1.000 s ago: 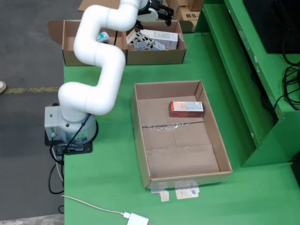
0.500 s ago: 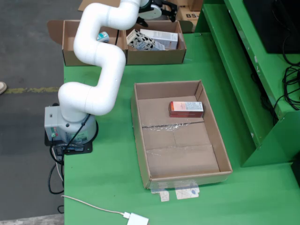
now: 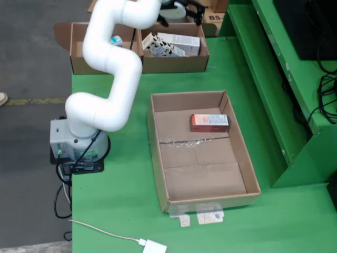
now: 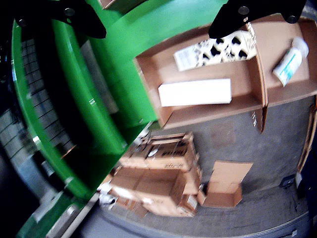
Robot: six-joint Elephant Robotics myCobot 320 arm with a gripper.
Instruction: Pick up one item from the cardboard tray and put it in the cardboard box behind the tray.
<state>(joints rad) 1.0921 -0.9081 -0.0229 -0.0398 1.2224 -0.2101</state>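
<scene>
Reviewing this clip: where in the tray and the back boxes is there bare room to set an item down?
The cardboard tray is bare across its near part, from the tape strip to the front wall; only the red box sits near its far wall. The right back box is crowded with the white carton and patterned box. The left back box is mostly hidden by the arm.

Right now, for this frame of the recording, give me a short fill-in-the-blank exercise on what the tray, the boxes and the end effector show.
1. The large cardboard tray holds exactly ____ item, a red-and-white carton.
2. The white rectangular carton lies in the ____-hand compartment of the cardboard box in the fixed view.
3. The black end effector holds ____.
4. The table surface is ____.

Missing words: one; right; nothing; green
</scene>
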